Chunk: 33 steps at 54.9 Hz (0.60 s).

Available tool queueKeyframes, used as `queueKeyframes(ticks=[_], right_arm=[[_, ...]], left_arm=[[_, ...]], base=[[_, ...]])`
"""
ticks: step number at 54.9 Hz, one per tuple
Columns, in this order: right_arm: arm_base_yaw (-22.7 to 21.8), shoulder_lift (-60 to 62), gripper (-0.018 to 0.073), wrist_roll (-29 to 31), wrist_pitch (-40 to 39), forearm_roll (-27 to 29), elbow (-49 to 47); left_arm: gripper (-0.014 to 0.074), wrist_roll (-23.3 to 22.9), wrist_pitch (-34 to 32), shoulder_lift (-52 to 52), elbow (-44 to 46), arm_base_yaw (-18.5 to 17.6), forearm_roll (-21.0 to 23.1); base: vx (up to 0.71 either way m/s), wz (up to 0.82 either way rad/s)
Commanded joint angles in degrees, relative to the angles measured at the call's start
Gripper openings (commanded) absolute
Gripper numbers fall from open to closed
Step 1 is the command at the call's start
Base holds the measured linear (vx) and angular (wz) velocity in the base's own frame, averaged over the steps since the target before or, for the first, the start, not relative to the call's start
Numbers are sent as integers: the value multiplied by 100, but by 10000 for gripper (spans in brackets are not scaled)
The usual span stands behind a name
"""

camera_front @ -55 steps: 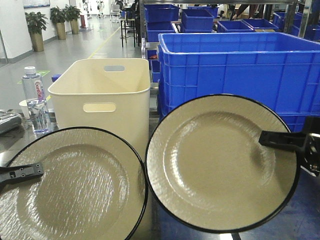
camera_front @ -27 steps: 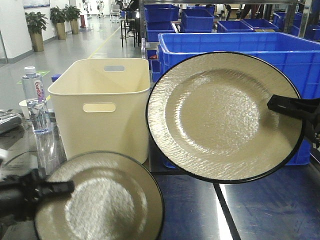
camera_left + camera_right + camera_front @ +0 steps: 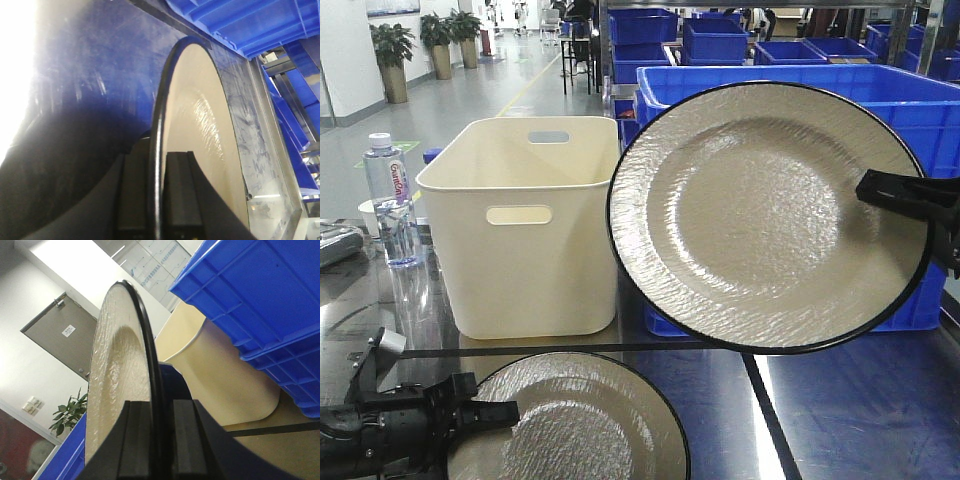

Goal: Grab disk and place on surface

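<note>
Two beige disks with black rims are in view. My right gripper (image 3: 870, 188) is shut on the right rim of the larger-looking disk (image 3: 760, 215) and holds it tilted in the air in front of the blue crate. In the right wrist view the fingers (image 3: 142, 440) pinch that disk's (image 3: 112, 375) rim edge-on. My left gripper (image 3: 508, 411) is shut on the left rim of the second disk (image 3: 585, 425), low over the dark glossy surface (image 3: 850, 420). In the left wrist view this disk (image 3: 197, 135) stands edge-on in the left gripper (image 3: 159, 200).
A cream plastic bin (image 3: 525, 230) stands at the back of the tabletop behind a black tape line (image 3: 530, 350). A large blue crate (image 3: 935, 100) sits behind the raised disk. A water bottle (image 3: 390, 200) stands at the left.
The left disk has dropped lower and shifted right, down near the tabletop. The right disk has risen and now covers more of the blue crate.
</note>
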<state>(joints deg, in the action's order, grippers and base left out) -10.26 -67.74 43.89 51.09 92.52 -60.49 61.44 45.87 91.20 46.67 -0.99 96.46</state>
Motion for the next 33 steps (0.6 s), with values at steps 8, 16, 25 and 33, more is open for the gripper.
queueKeyframes(ticks=[8,16,25,33], right_arm=[[-7,152,-9,-14,115,975,-251],[-8,152,-9,-14,120,975,-251],[-8,152,-9,-14,177,975,-251],[-8,152,-9,-14,229,924,-251]], left_arm=[[395,115,256,-199,166,-45,582],[492,594,-43,-224,171,-40,593],[513,1253,-392,-329,171,6,587],[513,1606,-662,-640,171,269,587]], base=[[0,0],[0,0],[0,0],[0,0]])
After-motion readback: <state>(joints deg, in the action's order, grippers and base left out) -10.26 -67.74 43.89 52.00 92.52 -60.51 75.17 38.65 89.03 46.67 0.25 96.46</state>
